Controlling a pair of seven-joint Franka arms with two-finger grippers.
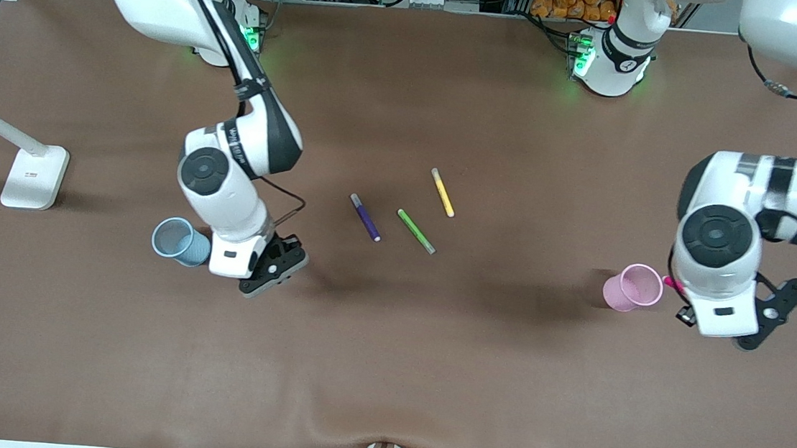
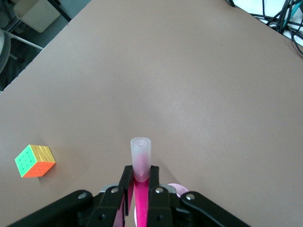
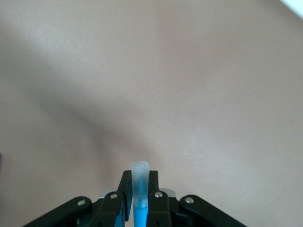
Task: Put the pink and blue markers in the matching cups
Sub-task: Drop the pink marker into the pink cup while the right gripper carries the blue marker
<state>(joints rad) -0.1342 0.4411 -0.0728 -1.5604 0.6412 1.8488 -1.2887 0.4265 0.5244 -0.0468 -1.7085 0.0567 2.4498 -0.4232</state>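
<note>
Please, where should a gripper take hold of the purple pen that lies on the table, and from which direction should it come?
Probably at mid-barrel, from straight above. The slim purple felt pen lies flat on the brown table, so only its upper side is reachable. Set the jaws across its length. The green pen lies beside it with a clear gap, so there seems room for the fingers.
</note>
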